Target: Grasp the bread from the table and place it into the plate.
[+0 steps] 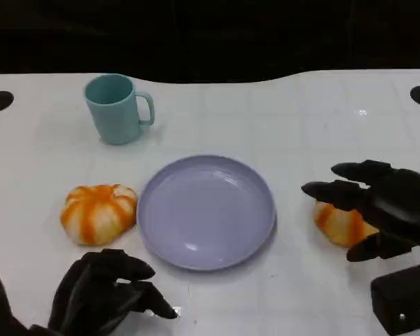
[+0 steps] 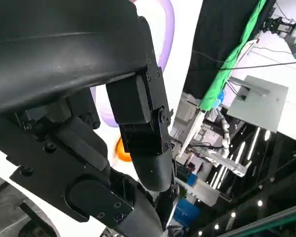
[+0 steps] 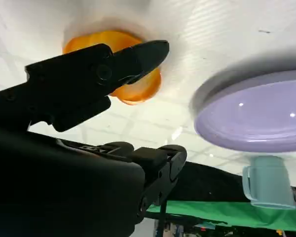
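Head view first: the right hand (image 1: 381, 210) has its fingers (image 1: 336, 190) spread apart and reaching toward the plate, hovering over the bread (image 1: 341, 224) on the right side of the table (image 1: 280, 119). Nothing is pinched between them — the hand is open, and I can't tell whether any fingertip actually touches the bun. The right wrist view backs that up: one finger (image 3: 138, 57) lies across the orange bread (image 3: 138, 89) with the others (image 3: 160, 160) well apart from it, so the bun sits in the gap rather than in a grip.

The left hand (image 1: 105, 290) sits at the near edge with its fingers (image 1: 136, 267) curled loosely inward and nothing in them; the left wrist view doesn't settle how tightly they close.

So the bread on the right rests on the table just beside the plate (image 1: 206, 210), not on it. The lavender plate is in the middle, with nothing lying in it. On its other side, touching or nearly touching the rim, is a second orange-and-white striped bun (image 1: 98, 212), just ahead of the left hand. Further back on the left stands a teal mug (image 1: 115, 108), upright, handle pointing toward the middle — well apart from everything else.
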You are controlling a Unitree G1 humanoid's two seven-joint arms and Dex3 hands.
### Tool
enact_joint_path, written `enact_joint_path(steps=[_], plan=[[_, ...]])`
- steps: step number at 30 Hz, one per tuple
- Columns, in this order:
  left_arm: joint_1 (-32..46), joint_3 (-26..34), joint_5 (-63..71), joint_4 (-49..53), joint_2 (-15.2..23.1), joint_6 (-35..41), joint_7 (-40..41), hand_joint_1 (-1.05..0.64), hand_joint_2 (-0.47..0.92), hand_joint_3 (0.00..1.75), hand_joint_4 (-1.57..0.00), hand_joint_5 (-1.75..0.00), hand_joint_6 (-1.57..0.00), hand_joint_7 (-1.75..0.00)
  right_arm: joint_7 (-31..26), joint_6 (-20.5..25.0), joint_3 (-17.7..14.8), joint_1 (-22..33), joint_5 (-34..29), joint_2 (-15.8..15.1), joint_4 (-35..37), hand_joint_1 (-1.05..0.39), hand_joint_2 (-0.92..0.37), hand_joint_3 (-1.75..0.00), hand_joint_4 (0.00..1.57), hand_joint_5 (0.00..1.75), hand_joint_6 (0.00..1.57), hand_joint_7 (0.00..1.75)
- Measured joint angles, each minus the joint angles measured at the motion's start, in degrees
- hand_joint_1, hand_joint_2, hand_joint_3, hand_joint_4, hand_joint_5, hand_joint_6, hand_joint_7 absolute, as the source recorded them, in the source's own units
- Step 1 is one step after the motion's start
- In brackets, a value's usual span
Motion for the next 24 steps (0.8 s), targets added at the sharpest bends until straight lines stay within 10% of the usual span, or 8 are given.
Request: enact_joint_path(steps=[24], plan=[[0.0,0.0,0.1,0.0,0.0,-0.7,0.0,-0.97,0.64,0.0,-1.57,-0.42,-1.57,-0.16,-8.7,4.6,13.4,-10.0,-4.0,-0.7,17.0,-0.32,-0.75,-0.01,0.16,0.05,0.22,0.0]])
